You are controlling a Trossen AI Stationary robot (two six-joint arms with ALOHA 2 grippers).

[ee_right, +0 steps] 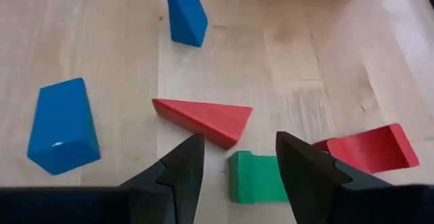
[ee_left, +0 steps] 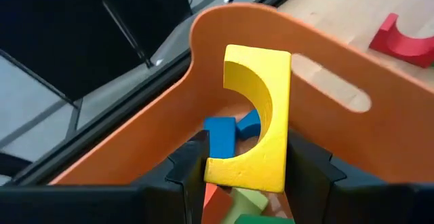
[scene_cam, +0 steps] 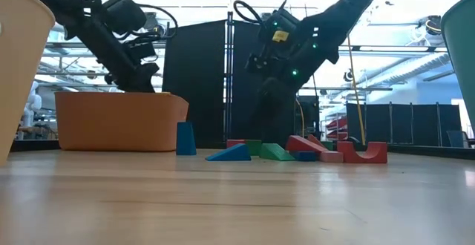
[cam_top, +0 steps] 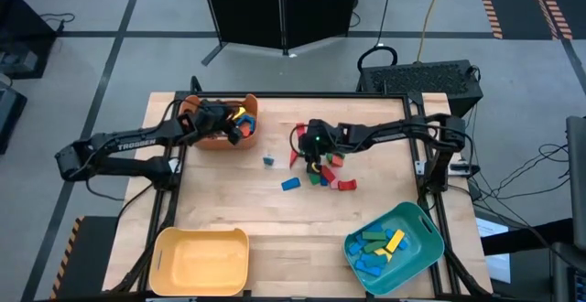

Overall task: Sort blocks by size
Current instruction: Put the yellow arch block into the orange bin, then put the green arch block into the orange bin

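My left gripper (cam_top: 240, 122) is over the orange bin (cam_top: 203, 139) at the table's far left, shut on a yellow arch block (ee_left: 258, 115). Blue, green and orange blocks lie in the bin below it. My right gripper (ee_right: 237, 157) hangs open just above the loose pile of blocks at mid-table (cam_top: 320, 169), touching none. Below its fingers a green block (ee_right: 254, 178) and a red wedge (ee_right: 203, 119) lie flat on the wood. Blue blocks (ee_right: 62, 125) lie farther off. My left gripper pinches the yellow arch between its two fingers at one end (ee_left: 247, 173): one finger on the foot beside the hollow, the other on the flat back. The rest of the arch sticks out past the fingertips. It hangs clear above the blocks in the orange bin.
A yellow bin (cam_top: 165, 247) stands at the near left. A teal bin (cam_top: 423, 218) holding several blue, green and yellow blocks stands at the near right. A red arch (cam_top: 345, 185), a blue wedge (cam_top: 290, 184) and a small blue block (cam_top: 268, 160) lie around the pile.
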